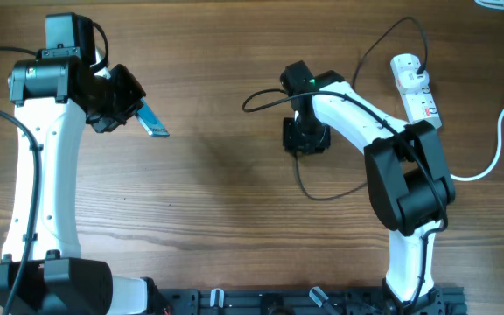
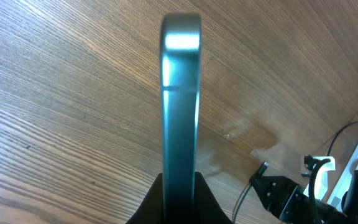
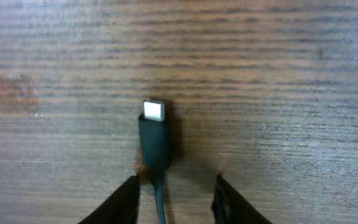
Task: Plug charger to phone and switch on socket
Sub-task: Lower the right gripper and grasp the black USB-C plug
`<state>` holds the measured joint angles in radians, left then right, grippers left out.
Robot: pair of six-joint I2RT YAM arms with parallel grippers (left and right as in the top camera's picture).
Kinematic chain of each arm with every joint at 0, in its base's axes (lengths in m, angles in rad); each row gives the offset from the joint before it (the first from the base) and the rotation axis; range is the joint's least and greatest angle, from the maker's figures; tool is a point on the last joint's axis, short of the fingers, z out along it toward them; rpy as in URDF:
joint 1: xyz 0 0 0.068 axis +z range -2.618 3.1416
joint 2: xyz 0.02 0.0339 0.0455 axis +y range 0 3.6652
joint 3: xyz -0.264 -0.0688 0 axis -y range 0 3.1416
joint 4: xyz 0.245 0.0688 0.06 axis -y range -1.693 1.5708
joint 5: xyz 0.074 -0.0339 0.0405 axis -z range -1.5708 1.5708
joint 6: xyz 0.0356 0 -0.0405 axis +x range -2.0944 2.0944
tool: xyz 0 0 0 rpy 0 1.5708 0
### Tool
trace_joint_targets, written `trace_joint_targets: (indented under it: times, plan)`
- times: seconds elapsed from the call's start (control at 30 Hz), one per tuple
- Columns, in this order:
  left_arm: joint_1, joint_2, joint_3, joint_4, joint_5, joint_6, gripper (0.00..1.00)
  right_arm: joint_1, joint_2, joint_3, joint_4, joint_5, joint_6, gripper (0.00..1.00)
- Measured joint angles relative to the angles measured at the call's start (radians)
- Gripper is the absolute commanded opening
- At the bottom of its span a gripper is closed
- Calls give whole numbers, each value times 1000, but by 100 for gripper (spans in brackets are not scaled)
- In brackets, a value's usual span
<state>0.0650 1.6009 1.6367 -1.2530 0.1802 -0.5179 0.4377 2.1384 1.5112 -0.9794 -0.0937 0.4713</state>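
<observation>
My left gripper (image 1: 122, 103) is shut on the phone (image 1: 154, 122) and holds it above the table at the left. In the left wrist view the phone (image 2: 180, 93) shows edge-on, teal, rising between the fingers (image 2: 179, 186). My right gripper (image 1: 304, 137) is open, low over the table at the centre. The charger (image 1: 326, 194) is a thin black cable looping round it. Its small plug tip (image 3: 154, 112) lies on the wood just ahead of the open fingers (image 3: 176, 190), with the cable running back between them, close to the left finger. The socket (image 1: 415, 87) lies at the far right.
A thick white cord (image 1: 500, 131) runs from the socket along the right edge. The charger's other end reaches the socket's top (image 1: 420, 66). The right arm's body (image 1: 405, 175) stands between the centre and the socket. Bare wood lies between the two grippers.
</observation>
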Motion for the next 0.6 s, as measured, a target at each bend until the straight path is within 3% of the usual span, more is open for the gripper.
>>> trace_joint_targets:
  times: [0.6]
  plan:
    - [0, 0, 0, 2, 0, 0, 4, 52, -1, 0, 35, 124, 37, 29]
